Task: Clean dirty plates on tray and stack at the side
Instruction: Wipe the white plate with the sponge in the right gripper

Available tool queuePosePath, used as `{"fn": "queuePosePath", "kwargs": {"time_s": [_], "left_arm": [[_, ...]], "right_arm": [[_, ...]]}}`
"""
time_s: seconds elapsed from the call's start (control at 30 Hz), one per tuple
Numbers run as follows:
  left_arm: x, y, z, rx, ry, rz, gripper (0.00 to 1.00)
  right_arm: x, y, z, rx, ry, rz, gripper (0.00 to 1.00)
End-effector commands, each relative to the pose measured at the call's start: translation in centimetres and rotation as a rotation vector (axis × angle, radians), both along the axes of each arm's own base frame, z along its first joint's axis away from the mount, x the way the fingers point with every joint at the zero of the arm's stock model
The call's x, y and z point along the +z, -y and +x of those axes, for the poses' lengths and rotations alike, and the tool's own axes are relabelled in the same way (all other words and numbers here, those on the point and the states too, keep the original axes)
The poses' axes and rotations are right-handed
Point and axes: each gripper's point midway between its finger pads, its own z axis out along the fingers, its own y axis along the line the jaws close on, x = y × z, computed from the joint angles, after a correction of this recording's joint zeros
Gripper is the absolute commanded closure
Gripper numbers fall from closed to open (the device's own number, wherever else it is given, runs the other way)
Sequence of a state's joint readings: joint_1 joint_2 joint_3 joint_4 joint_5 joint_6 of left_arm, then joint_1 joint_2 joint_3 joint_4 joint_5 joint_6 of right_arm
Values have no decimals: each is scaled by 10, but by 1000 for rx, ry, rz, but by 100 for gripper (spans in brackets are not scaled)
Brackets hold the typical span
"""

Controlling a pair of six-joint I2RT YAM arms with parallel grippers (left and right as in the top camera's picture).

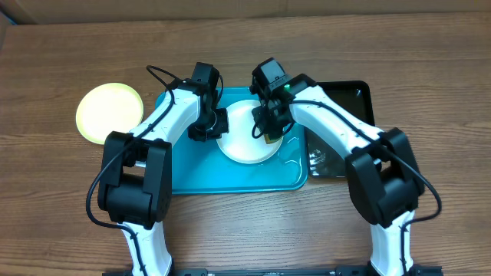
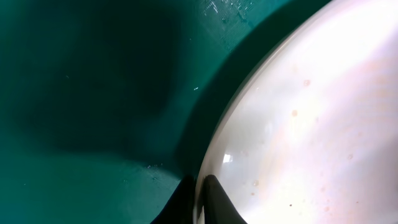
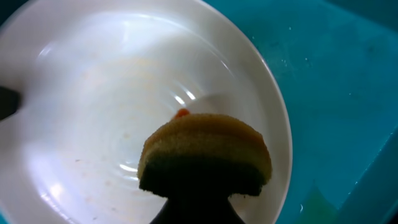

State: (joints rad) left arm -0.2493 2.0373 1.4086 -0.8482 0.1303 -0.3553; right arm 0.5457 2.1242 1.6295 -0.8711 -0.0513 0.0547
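My left claw [image 2: 198, 190] is clenched on the left rim of the white plate [image 1: 247, 146], which lies on the turquoise tray [image 1: 192, 178]. My right claw [image 3: 196, 209] grasps a sponge [image 3: 205, 152] over that plate, just beside an orange smear [image 3: 181, 112]. The yellow-green plate [image 1: 109, 113] sits off the tray, to its left.

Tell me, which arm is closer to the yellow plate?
Left. The left end effector grips the white plate at its rim facing the yellow plate; the right end effector holds a sponge over the white plate's opposite side, farther away.
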Motion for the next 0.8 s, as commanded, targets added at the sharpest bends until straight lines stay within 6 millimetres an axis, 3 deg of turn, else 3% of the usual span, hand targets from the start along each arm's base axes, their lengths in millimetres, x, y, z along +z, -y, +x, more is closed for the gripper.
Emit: {"fn": "queuePosePath", "kwargs": {"time_s": [0.0,0.03,0.33,0.57,0.77], "left_arm": [[1,3,-2,-38,3,1,92],[1,3,-2,-38,2,2,91],[1,3,-2,-38,4,1,91],[1,3,-2,-38,3,1,89],[1,3,-3,-38,-3,3,86]], "right_arm": [[0,2,12,-12,49,-35,89],[-1,2,12,-15,48,-35,84],[-4,5,8,-16,34,-44,78],[-5,-1,18,-18,82,-14,78],[-6,1,15,-33,66,-19,76]]}}
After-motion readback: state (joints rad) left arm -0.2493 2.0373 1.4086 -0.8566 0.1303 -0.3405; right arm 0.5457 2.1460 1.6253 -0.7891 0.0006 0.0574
